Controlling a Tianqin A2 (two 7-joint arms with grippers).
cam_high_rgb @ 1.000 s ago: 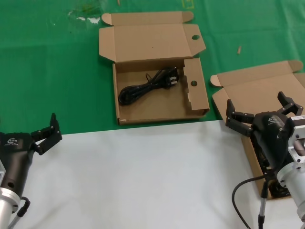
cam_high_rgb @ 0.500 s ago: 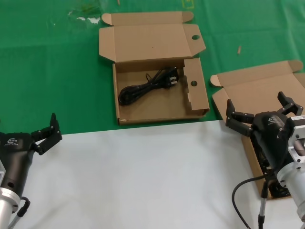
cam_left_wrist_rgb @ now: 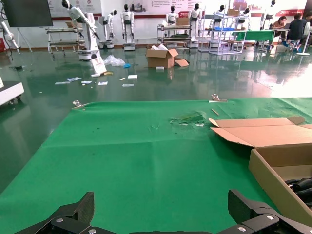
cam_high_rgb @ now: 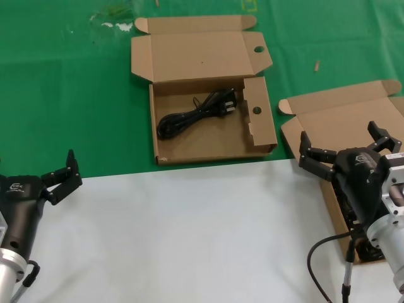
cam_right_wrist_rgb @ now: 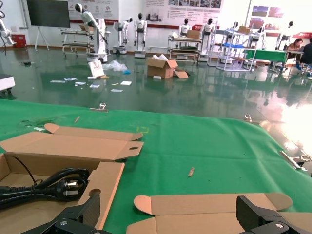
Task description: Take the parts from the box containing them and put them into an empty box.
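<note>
Right gripper (cam_high_rgb: 346,150) splayed over plain box (cam_high_rgb: 353,107) — left gripper (cam_high_rgb: 63,175) idle.

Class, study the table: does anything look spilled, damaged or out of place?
Yes. A whitish smear with scuffed debris marks the green cloth beyond the holed box, and a small tan scrap lies loose between the two boxes. The cable lies neatly inside; both grippers are open and idle.

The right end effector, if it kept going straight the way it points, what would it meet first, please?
Probably the bare green cloth beyond the plain lid of the box beneath the open right end effector; depth is uncertain.
</note>
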